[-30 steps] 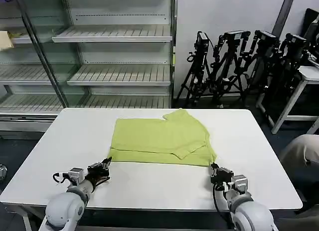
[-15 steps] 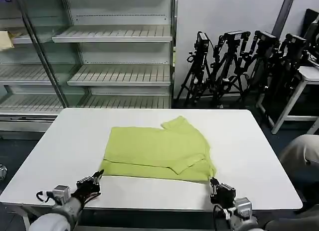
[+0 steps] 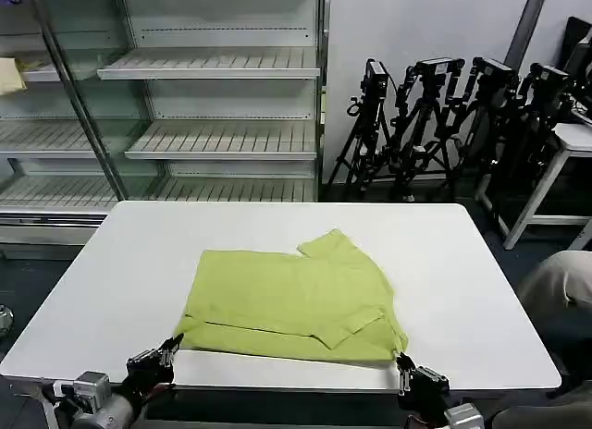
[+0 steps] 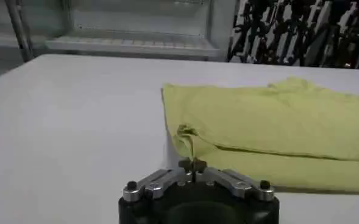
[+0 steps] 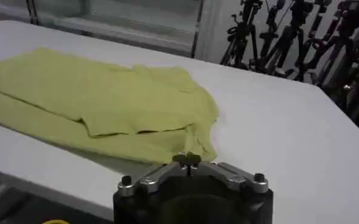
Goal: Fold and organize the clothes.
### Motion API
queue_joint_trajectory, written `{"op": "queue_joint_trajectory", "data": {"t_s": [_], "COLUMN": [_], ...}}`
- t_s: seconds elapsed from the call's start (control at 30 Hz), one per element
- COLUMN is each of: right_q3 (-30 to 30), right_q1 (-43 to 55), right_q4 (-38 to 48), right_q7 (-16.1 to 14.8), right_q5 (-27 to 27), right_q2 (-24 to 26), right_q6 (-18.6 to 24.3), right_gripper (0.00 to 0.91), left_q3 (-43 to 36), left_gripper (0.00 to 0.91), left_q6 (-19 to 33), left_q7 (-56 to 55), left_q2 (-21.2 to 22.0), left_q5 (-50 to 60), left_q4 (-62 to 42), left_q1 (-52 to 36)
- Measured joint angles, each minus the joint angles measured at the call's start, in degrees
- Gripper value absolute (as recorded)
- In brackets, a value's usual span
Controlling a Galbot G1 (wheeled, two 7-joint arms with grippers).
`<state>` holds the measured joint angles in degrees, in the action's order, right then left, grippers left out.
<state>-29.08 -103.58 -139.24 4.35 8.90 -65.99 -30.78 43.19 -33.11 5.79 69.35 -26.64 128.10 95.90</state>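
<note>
Lime-green T-shirt lying folded on the white counter, pinched at its two near corners.

Both hands are sitting at the counter's near edge: the left hand is starting to open its fingers on the shirt's near left corner, and the right hand is gripping the near right corner. One sleeve is lying folded across the shirt's top, toward the counter's near side.
</note>
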Motion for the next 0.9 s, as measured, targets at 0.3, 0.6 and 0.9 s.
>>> {"op": "queue_joint_trajectory", "data": {"t_s": [0.3, 0.6, 0.9], "right_q3": [-1.96, 1.82, 9.39], "right_q1": [4.13, 19.52, 38.63], "right_q4": [-1.14, 7.13, 20.91], "right_q7": [0.70, 4.00, 7.48], "right_q5": [2.78, 7.89, 13.14], "right_q2": [2.07, 2.16, 0.33], "right_q6": [-1.31, -2.00, -2.35], "right_gripper": [0.907, 0.907, 0.907], "left_q3": [2.03, -0.98, -8.86], "left_gripper": [0.907, 0.907, 0.907], "left_q6": [0.01, 0.02, 0.02], "left_q7": [-1.08, -1.80, -2.26], "left_q2": [-1.23, -4.48, -5.14], "left_q5": [-2.88, -4.09, -4.09], "left_q4": [2.47, -1.27, -10.84], "left_q1": [-0.53, -8.65, -22.05]}}
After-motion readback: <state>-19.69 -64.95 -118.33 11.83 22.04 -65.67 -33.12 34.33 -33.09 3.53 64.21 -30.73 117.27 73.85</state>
